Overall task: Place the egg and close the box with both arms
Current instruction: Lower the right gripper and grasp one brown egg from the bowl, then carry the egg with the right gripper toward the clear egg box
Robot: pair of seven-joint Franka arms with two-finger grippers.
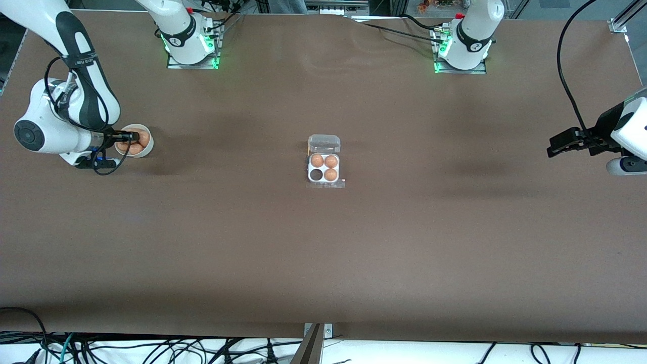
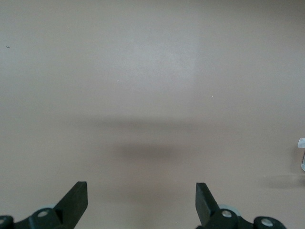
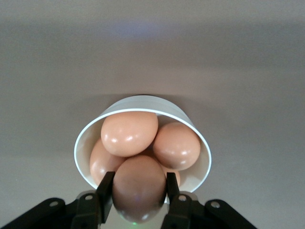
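Observation:
My right gripper (image 1: 132, 136) is shut on a tan-orange egg (image 3: 138, 187) and holds it just over the round white bowl (image 1: 148, 151), which holds several more eggs (image 3: 129, 132). The box (image 1: 324, 169) sits mid-table with its clear lid (image 1: 324, 143) folded open. Three cells hold eggs (image 1: 324, 162); the cell nearest the front camera toward the right arm's end (image 1: 316, 175) is empty. My left gripper (image 1: 555, 147) is open and empty, held over bare table near the left arm's end, waiting. Its fingers (image 2: 77, 196) show over plain tabletop.
The brown table (image 1: 323, 253) spreads wide around the box. The bowl (image 3: 143, 106) stands near the right arm's end. A corner of clear plastic (image 2: 301, 152) shows at the edge of the left wrist view. Cables hang along the table's front edge.

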